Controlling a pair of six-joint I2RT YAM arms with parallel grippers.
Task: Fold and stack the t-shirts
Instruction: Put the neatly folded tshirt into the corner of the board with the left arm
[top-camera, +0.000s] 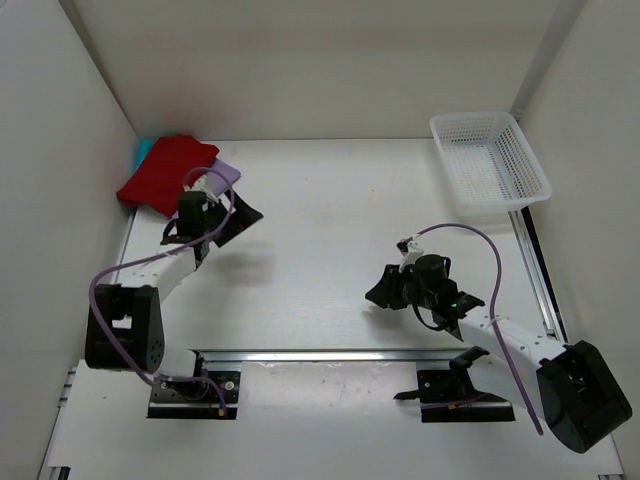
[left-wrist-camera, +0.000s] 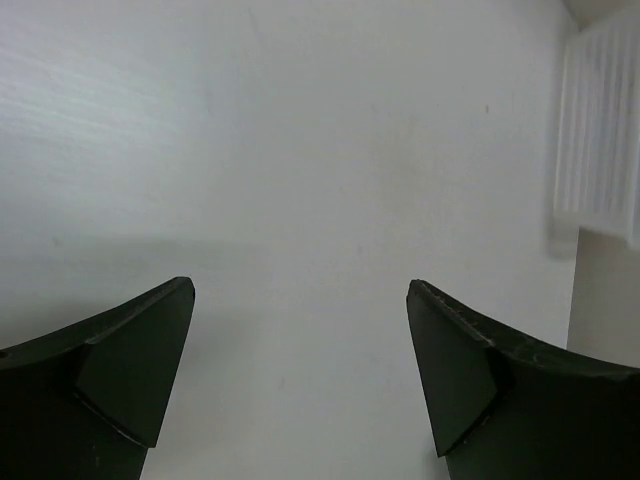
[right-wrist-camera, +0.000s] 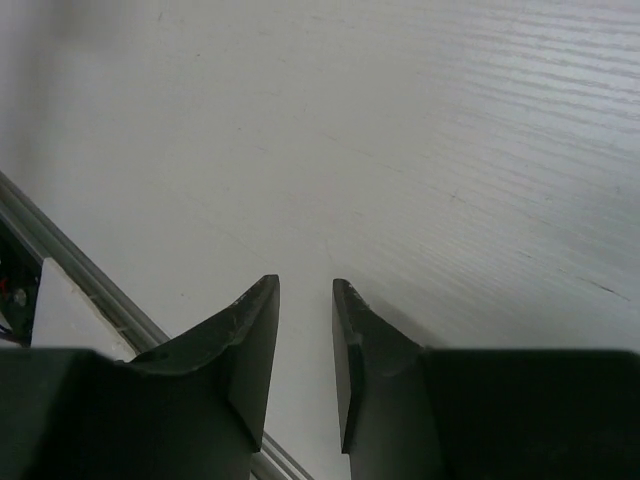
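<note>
Top external view shows you all three t-shirts piled in the far left corner of the desk (top-camera: 330, 200). The dark red t-shirt (top-camera: 165, 172) is on top. The lavender t-shirt (top-camera: 226, 172) peeks out on its right side, and the teal t-shirt (top-camera: 145, 152) just shows at its left edge. They look folded and stacked, so I think the job is about done.

Your left fingers (left-wrist-camera: 130, 360) are wide apart just beside the pile and hold nothing. Your right fingers (right-wrist-camera: 250, 350) are nearly together, with a thin gap and nothing between them, well apart from the pile.
</note>
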